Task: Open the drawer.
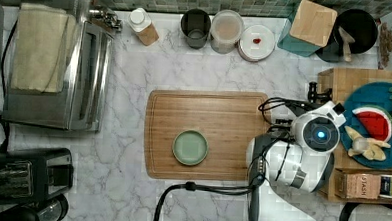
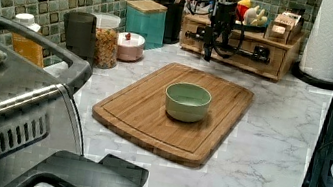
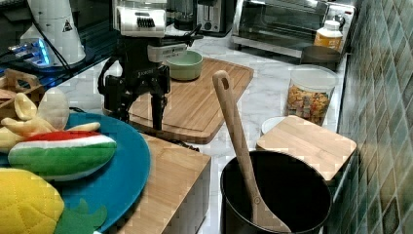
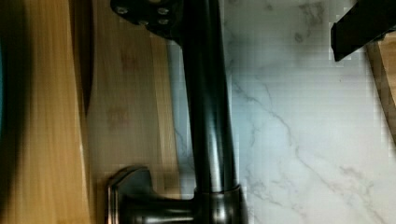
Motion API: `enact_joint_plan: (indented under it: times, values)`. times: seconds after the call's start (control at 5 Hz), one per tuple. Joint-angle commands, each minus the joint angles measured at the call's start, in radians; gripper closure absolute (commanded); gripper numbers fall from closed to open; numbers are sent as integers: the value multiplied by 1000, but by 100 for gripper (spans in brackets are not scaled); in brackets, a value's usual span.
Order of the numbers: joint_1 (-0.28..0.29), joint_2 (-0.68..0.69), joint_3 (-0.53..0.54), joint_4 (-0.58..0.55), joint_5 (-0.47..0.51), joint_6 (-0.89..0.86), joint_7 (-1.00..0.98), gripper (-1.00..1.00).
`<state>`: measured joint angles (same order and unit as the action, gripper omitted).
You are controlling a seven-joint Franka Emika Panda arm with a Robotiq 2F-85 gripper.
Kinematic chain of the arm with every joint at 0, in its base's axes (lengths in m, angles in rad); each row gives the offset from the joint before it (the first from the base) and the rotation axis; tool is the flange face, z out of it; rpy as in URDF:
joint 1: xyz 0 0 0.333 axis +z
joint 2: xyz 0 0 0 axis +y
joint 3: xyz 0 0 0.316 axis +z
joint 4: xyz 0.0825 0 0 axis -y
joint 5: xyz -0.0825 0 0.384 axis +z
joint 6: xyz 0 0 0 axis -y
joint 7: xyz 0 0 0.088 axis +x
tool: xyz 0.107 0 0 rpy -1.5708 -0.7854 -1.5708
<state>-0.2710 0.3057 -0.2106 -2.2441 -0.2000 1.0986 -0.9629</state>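
Two fingers of the gripper (image 3: 139, 118) stand wide apart. You will find the black handle (image 4: 210, 102) running between them, close to one finger and clear of the other; contact with the nearer cannot be told. The drawer (image 2: 245, 60) sits in the wooden stand (image 1: 335, 76) under the blue plate (image 1: 357, 100), at 3 o'clock from the cutting board (image 1: 209, 116) in the top view. A green bowl (image 1: 190, 147) rests on that board, toward 7 o'clock.
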Motion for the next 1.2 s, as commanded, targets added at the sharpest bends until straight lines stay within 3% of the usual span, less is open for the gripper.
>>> enact_joint_plan:
  times: [0.2, 0.4, 0.6, 0.8, 1.2]
  values:
    - [-26, 52, 100, 28, 103, -24, -36, -100]
    - [2, 27, 119, 21, 107, -82, 10, -100]
    - [-36, -13, 226, 5, 220, -145, -149, -100]
    - [92, -51, 245, -88, 189, -8, -2, -100]
    - [257, -53, 298, -66, 142, -56, 286, -100]
